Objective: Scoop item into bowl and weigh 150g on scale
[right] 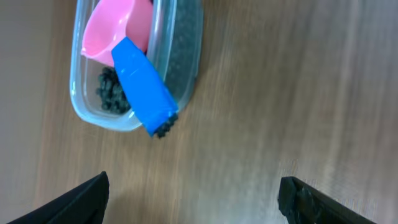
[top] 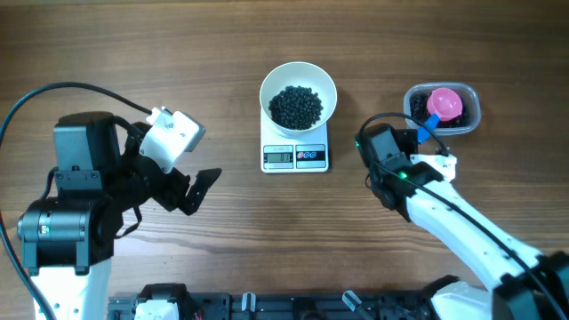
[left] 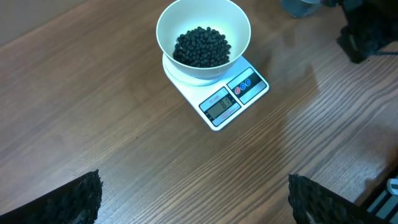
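L fingers point(left: 68, 202) open; R fingers point(right: 314, 202) open | scoop point(right: 140, 84) overhangs tub point(right: 81, 112) rim

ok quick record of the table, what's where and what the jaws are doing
bowl: on the scale, holds black pellets
scale: under the bowl, display toward the robot
tub: right of scale, some pellets inside
scoop: pink, blue handle, in the tub
left gripper: jaws open, empty
right gripper: jaws open, empty, near tub
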Controlling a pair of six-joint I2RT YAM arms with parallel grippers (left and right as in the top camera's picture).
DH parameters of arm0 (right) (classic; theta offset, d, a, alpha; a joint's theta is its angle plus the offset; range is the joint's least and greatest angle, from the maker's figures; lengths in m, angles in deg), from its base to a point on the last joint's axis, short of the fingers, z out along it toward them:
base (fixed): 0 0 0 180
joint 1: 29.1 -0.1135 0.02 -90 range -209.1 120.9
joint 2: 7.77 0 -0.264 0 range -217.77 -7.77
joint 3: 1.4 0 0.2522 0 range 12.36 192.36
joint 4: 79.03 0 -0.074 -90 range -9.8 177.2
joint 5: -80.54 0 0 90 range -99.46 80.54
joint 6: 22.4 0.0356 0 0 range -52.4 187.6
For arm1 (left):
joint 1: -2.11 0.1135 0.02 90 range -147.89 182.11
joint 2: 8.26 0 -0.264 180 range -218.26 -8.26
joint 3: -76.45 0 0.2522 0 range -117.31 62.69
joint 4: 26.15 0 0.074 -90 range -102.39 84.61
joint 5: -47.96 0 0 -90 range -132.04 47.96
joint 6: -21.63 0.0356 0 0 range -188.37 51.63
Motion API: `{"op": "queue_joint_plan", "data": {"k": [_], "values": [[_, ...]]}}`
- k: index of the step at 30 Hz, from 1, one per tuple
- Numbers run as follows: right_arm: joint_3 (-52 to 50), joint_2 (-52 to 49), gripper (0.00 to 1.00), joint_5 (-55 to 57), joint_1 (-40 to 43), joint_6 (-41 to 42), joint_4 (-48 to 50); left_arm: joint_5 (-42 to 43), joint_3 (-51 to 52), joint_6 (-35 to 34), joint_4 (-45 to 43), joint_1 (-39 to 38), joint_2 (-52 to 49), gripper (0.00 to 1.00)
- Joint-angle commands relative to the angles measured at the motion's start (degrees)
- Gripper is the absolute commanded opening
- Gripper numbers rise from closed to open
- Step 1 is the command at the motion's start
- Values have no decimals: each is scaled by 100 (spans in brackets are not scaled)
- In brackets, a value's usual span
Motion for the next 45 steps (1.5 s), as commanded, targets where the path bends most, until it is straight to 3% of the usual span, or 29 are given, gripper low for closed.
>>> {"op": "queue_joint_plan", "data": {"k": [1,10,15,32,38,45], "values": [[-28,-501,90,363,-26,50,520,129,-101,111,-13,42,-11,100],[-28,-804,82,1051,-24,-361,999,129,-101,111,-13,42,-11,100],[-28,-804,71,1202,-24,-146,1034,129,-101,111,-13,42,-11,100],[-28,-802,67,1897,116,302,955,129,-101,111,-13,42,-11,100],[-28,-802,56,1899,251,400,931,129,-101,111,-13,42,-11,100],[-26,-796,56,2070,258,393,299,129,-101,111,-13,42,-11,100]]}}
